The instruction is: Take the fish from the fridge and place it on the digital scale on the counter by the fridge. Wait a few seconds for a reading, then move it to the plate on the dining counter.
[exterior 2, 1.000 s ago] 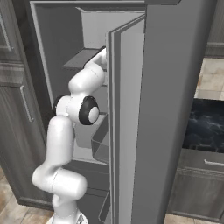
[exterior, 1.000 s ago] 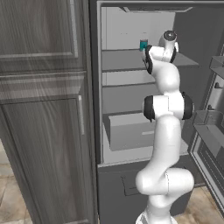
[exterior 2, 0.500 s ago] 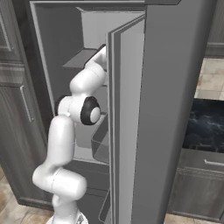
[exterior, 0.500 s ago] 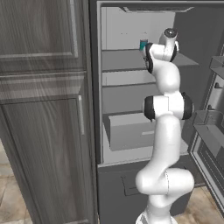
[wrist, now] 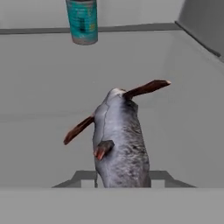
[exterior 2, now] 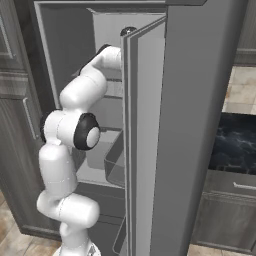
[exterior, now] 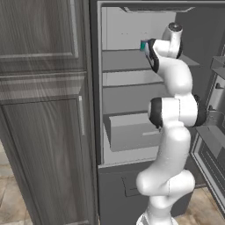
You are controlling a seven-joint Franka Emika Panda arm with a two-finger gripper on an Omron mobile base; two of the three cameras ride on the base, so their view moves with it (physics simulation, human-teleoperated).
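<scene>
The fish [wrist: 120,144] is grey with reddish-brown fins and lies on a pale shelf inside the fridge [exterior: 132,26], tail end pointing away from the hand. My gripper [wrist: 122,181] is at its near end. The fish's body fills the gap between the fingers, so the jaws look shut on it. In the left base view the arm reaches up into the fridge's upper shelf. In the right base view the open fridge door [exterior 2: 200,125] hides the hand.
A teal can [wrist: 83,19] stands at the back of the same shelf, also seen as the teal can [exterior: 143,45] beside the wrist. Below are more shelves and a pale drawer [exterior: 132,134]. Dark wood-grain cabinets [exterior: 44,110] stand left of the fridge.
</scene>
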